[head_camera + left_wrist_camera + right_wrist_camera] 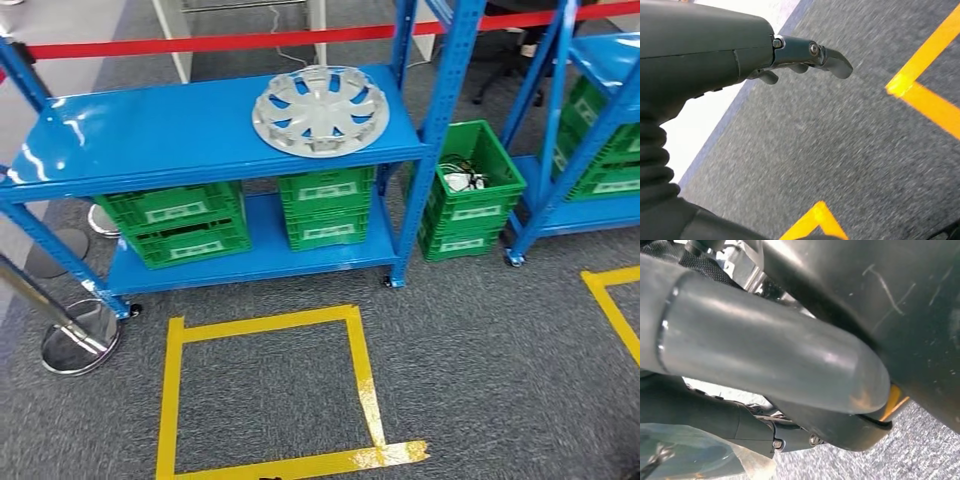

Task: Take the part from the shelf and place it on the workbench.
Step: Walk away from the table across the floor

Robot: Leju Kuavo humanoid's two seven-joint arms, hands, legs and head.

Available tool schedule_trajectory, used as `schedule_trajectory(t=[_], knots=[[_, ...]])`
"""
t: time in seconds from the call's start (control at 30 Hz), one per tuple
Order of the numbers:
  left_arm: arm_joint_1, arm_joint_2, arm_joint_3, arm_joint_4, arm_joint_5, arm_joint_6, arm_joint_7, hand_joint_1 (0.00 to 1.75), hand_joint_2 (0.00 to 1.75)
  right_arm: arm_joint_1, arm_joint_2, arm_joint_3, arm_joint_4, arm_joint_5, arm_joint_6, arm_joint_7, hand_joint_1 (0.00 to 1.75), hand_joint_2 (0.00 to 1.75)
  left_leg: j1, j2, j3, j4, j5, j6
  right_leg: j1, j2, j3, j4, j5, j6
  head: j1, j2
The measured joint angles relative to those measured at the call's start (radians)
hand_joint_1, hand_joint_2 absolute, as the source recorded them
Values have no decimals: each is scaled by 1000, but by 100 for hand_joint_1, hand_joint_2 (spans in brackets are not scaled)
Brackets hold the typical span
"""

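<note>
- Head view looked down on a blue shelf with the part, a silver-grey wheel cover, lying flat on its top board, toward the end nearest the blue upright post.
- Relative to the part, green crates sat on the lower board beneath it, and another green crate stood on the carpet beyond the post, with some pale items inside.
- A yellow tape square marked the grey carpet in front of the shelf, below the part as the view showed it.
- The part looked round and shallow, with curved spokes and open slots through which the blue board showed; its rim lay just inside the board's front edge.
- Left wrist view showed the left hand hanging over the carpet near yellow tape, its dark fingers stretched out and apart, holding nothing.
- Right wrist view showed the right hand close against dark parts; I could not tell whether its fingers were spread or curled.
- My judgement: the step in hand was the approach, with the part not yet touched and no desk visible.
- The next move likely called for stepping up to the shelf and raising both arms to the part's rim, since a wide, thin disc probably needs support from opposite edges.
</note>
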Motion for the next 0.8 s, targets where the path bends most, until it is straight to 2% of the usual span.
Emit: schedule_trajectory(t=[0.03,0.07,0.1,0.13,0.17,0.23,0.27,0.3,0.37,0.4,0.43,0.47,0.5,0.57,0.6,0.63,0.67,0.8], knots=[[1,1,0,0,0,-1,0,0,0,0,0,0,0,0,0,0,0,0,-1,10,31,-59,36,3,0,-12,6,0,-4,2,0,0],[1,1,0,0,1,-2,0,0,0,1,0,0,0,1,0,1,0,0,-4,33,66,-124,62,6,2,-22,9,0,-9,5,0,0],[-1,1,1,0,1,-2,0,0,0,2,0,0,0,1,0,1,0,0,-9,55,94,-182,78,13,6,-33,11,0,-15,9,-1,0],[-3,0,1,0,0,-4,0,0,0,2,0,0,0,1,-1,2,0,0,-13,73,110,-215,80,19,9,-43,12,-1,-19,12,-1,0],[-4,-1,1,0,0,-4,0,0,0,3,0,0,0,1,-1,2,0,0,-16,81,116,-229,73,25,13,-53,13,-3,-22,16,0,0],[-2,-3,1,0,-1,-5,1,0,0,1,-1,0,-1,2,-2,4,0,0,-14,63,115,-236,72,37,15,-67,26,-10,-27,24,2,0],[0,-4,1,0,0,-5,3,0,0,0,-1,0,-2,2,-2,4,0,0,-11,53,118,-241,74,42,16,-58,29,-6,-35,30,5,0],[1,-5,1,0,0,-6,6,0,0,-1,-2,0,-2,2,-2,4,0,0,-8,44,120,-246,77,47,16,-37,21,16,-50,36,8,0],[-2,-6,1,0,0,-6,11,0,0,-2,-2,0,-2,2,-2,1,0,0,-6,25,122,-251,80,55,15,17,-34,130,-104,41,13,0],[-4,-8,1,0,1,-7,13,0,0,-3,-2,0,-2,2,-2,-2,0,0,-6,13,121,-251,81,58,14,34,-70,202,-131,40,14,0],[-6,-9,1,0,1,-7,13,0,0,-6,-2,0,-2,1,-2,-3,0,0,-6,0,122,-251,80,59,14,42,-100,257,-145,38,15,0],[-6,-9,2,0,2,-8,14,0,0,-8,-2,0,-3,1,-2,-4,0,0,-7,-14,124,-251,79,60,14,45,-114,276,-138,36,15,0],[-6,-10,2,0,3,-8,14,0,0,-10,-2,0,-3,1,-2,-4,0,0,-7,-29,126,-251,79,60,14,48,-112,256,-110,34,15,0],[-6,-11,3,0,4,-9,13,0,0,-9,-2,0,-2,2,-3,-3,0,0,-7,-58,131,-250,78,58,11,68,-70,135,-26,31,15,0],[-7,-11,4,0,5,-9,13,0,0,-8,-2,0,-2,2,-4,-4,0,0,-8,-70,130,-248,78,55,9,82,-49,76,3,30,15,0],[-6,-12,5,0,7,-10,11,0,0,-7,-1,0,-1,1,-8,-9,0,0,-9,-80,126,-245,79,52,7,95,-36,35,14,29,15,0],[-5,-12,6,0,9,-10,9,0,0,-6,0,0,-1,-1,-14,-16,0,0,-10,-85,121,-243,80,50,5,102,-32,16,12,29,14,0],[4,-12,16,0,21,-10,-6,0,0,3,7,0,-1,-11,-45,-42,0,0,-11,-91,116,-245,89,57,4,104,-24,1,13,30,13,0]])
